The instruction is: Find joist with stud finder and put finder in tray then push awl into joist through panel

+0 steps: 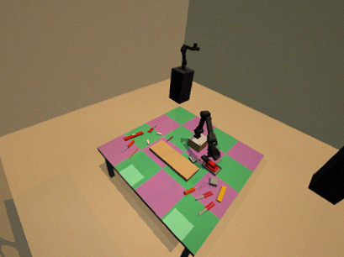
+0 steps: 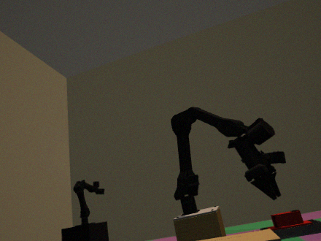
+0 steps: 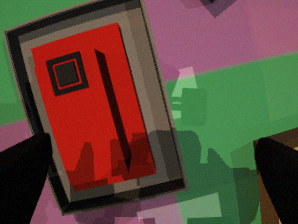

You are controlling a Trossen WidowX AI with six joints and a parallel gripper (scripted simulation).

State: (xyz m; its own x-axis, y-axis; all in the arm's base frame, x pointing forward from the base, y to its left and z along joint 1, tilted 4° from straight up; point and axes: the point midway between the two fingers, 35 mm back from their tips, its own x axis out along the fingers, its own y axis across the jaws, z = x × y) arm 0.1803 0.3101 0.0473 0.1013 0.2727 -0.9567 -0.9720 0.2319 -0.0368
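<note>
The red stud finder [image 1: 212, 164] [image 2: 287, 219] [image 3: 90, 125] lies in the shallow dark-rimmed tray [image 2: 299, 231] [image 3: 150, 90], its dark square facing up. It sits slightly askew, inside the rim in the wrist view. My gripper [image 2: 277, 198] [image 3: 157, 145] is open and empty, above the tray and clear of the stud finder. The tan floor panel [image 1: 172, 160] [image 2: 252, 235] lies flat in the middle of the table; no joist shows. An orange-handled tool [image 1: 190, 191] with a thin shaft lies near the panel's right end, and another [image 1: 130, 144] lies beyond its left end. I cannot tell which is the awl.
A grey block [image 1: 213, 181], a yellow bar [image 1: 222, 193] and red-handled tools [image 1: 204, 196] [image 1: 206, 208] lie right of the panel. A red bar [image 1: 133, 136] lies at the left. The arm's base box [image 1: 197, 142] [image 2: 200, 226] stands behind the panel.
</note>
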